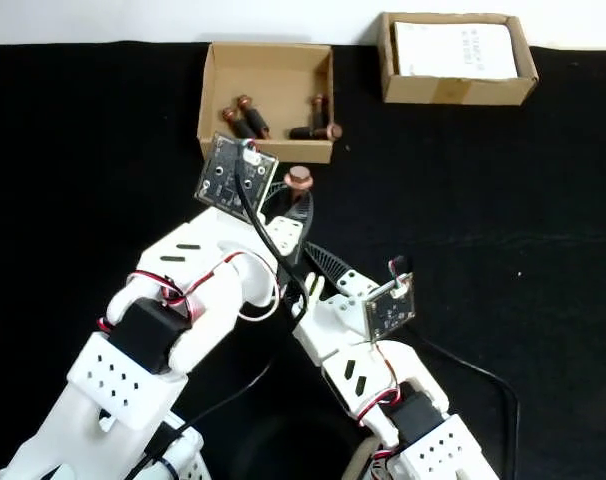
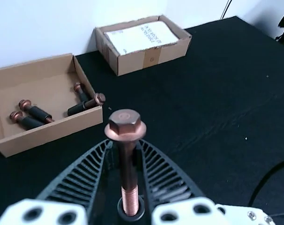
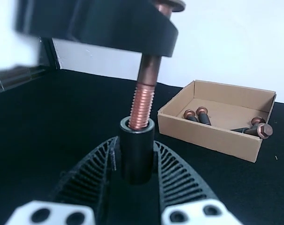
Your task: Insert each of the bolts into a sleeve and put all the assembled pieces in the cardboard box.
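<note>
bolt tip in sleeve mouth, push-home not yet done

step in hand: mating one pair in mid-air, just outside the near wall of the open brown cardboard box (image 1: 266, 152).

left claw (image 2: 124, 145) is clamped on the shank of a copper-coloured hex-head metal bolt (image 2: 127, 164), upright, head up, thread down. right claw (image 3: 136, 143) sits right under it, jaws closed tight round a short black cylindrical sleeve (image 3: 138, 157), bore facing up. in the right wrist view the bolt's threaded end is just inside the sleeve mouth, while most of the thread and all the plain shank stand above the rim. so i'd call insertion begun, not finished.

four assembled pieces (image 1: 251, 115) already lie inside the cardboard box, two nr one side wall and two nr the other. a second, flatter cardboard carton (image 1: 458, 88) w/ a white sheet in it sits beside the cardboard box, well apart.

nxt move, as i judge it: drive bolt and sleeve together along one axis, kept coaxial, till the head flange seats on the sleeve rim. left claw grips high on the shank, so it prob has to let go or regrip by the head before the sleeve reaches its fingers. then one claw releases and the other carries the pair over the near wall and drops it in. any tilt could snag the thread on the rim.
</note>
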